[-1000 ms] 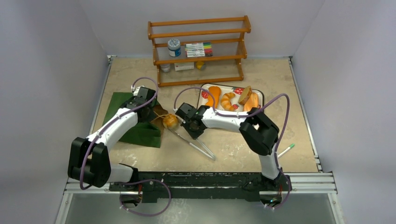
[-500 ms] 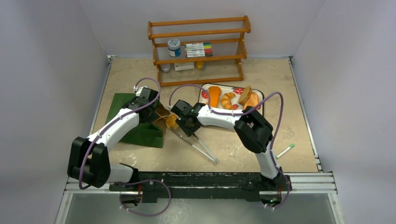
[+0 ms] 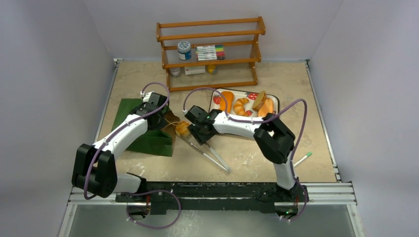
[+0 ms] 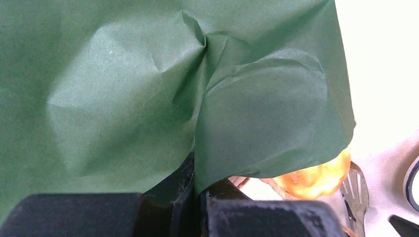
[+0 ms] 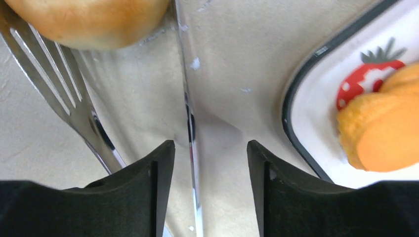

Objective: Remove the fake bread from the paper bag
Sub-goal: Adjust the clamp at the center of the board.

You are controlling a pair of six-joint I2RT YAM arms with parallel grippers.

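The paper bag (image 3: 143, 131) lies on the left side of the desk (image 3: 247, 158), its mouth edge pinched tight in the left claw (image 4: 195, 197). The right claw (image 5: 210, 163) has just spread, easing its squeeze on the tongs (image 3: 210, 153). The bun (image 3: 181, 128) rests at the bag's mouth, probably freed.

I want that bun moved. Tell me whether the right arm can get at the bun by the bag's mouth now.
Probably yes: the open right claw hangs right beside the bun at the mouth of the paper bag, nothing covering it. The metal tongs beneath the claw might interfere.
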